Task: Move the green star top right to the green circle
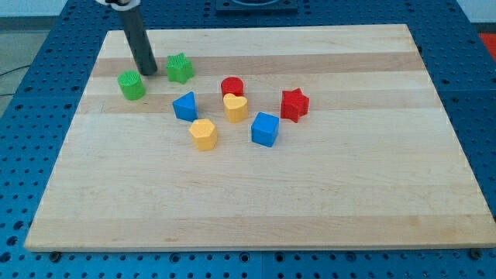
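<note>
Jaws I have none: my arm ends in a plain dark rod, so nothing can open, close or hold, and my tip (148, 74) rests on the wooden board (310, 201) near its top-left corner with nothing in its grasp. It sits in the gap between the two green pieces, the green circle (131, 85) just down and to the view's left of it and the green star (180, 68) just to the view's right, both close beside it, though I cannot tell whether it touches either. That is the relation everything turns on: the star already lies up and to the right of the circle, and I judge the task close to done, needing at most a small nudge. If the star must sit nearer the circle, I would have to go round to its right side and push it leftward, since from where I stand any push would drive it away. Other blocks lie lower and toward the centre: a blue triangular block (185, 106), a red cylinder (232, 87), a yellow heart (235, 108), a yellow hexagonal block (204, 133), a blue cube (265, 129) and a red star (294, 105). None stands between the two green pieces.
</note>
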Robot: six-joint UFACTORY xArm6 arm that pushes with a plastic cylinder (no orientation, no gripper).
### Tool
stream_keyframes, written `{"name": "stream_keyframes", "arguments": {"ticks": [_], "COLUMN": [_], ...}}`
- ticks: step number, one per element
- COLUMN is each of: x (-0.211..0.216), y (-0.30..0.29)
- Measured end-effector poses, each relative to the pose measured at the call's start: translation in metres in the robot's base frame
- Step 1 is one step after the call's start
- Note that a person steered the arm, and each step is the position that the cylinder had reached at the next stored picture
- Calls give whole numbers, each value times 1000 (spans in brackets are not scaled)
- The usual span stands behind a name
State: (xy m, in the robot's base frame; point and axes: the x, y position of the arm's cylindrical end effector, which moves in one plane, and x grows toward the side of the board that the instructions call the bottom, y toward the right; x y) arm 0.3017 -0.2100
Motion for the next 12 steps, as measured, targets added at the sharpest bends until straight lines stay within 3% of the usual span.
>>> {"name": "stream_keyframes", "arguments": {"ticks": [4,5,7,11,12], "x": [191,201,114,21,-21], "y": [-2,-27,-60,-59,-50]}}
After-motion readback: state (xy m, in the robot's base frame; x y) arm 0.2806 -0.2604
